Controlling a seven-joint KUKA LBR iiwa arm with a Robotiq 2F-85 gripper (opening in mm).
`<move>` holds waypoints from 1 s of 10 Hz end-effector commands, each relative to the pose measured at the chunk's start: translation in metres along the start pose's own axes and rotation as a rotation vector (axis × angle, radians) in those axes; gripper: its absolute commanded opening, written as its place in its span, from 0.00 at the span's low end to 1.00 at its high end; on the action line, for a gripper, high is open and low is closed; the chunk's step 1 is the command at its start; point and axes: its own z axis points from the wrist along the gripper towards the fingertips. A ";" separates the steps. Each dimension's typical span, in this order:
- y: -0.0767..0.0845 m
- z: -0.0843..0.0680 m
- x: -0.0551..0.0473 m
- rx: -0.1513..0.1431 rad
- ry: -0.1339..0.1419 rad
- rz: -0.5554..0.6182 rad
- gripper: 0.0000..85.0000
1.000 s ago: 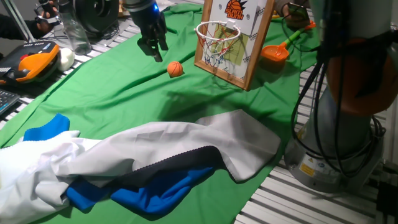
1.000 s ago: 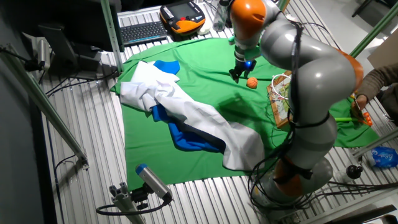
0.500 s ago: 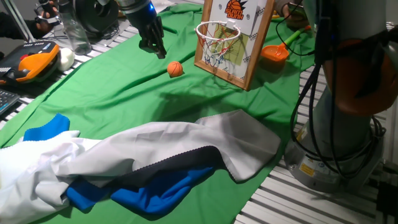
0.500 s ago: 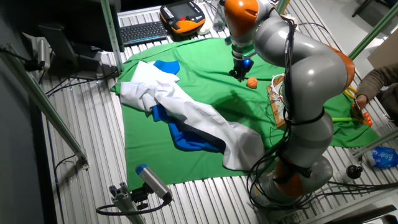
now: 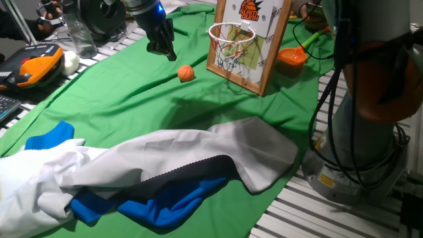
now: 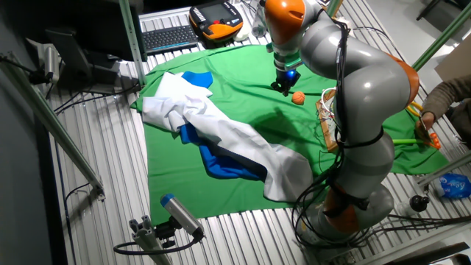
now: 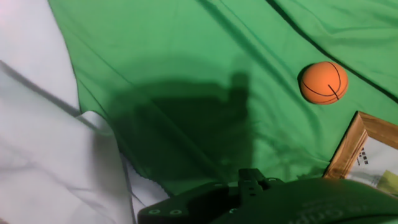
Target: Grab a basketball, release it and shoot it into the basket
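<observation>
A white and blue cloth (image 5: pixel 132 172) was seen lying on the green sheet (image 5: pixel 99 92) at the left. The gripper (image 5: pixel 161 47) was held above the sheet, nothing between its fingers; whether they were spread could not be told. The basketball (image 5: pixel 186 73) was seen resting on the sheet, apart from it, just before the basket (image 5: pixel 230 39).

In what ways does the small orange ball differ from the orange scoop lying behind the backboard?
The basketball is a round ball with thin dark seam lines; the scoop is an open cup on a long green handle that turns orange at the far end. The basketball lies on the green cloth in front of the basket, while the scoop sits behind the backboard by the cloth's edge. The basketball looks smaller. Both are orange, and neither is touched by the gripper.
</observation>
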 end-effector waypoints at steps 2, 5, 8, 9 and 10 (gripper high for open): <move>0.000 0.000 0.000 -0.002 -0.003 -0.004 0.00; 0.000 0.000 0.000 -0.006 -0.008 0.009 0.00; 0.000 0.000 0.000 -0.006 -0.008 -0.008 0.00; 0.000 0.000 0.000 -0.005 -0.014 0.023 0.00; 0.000 0.000 0.000 -0.005 -0.050 0.051 0.00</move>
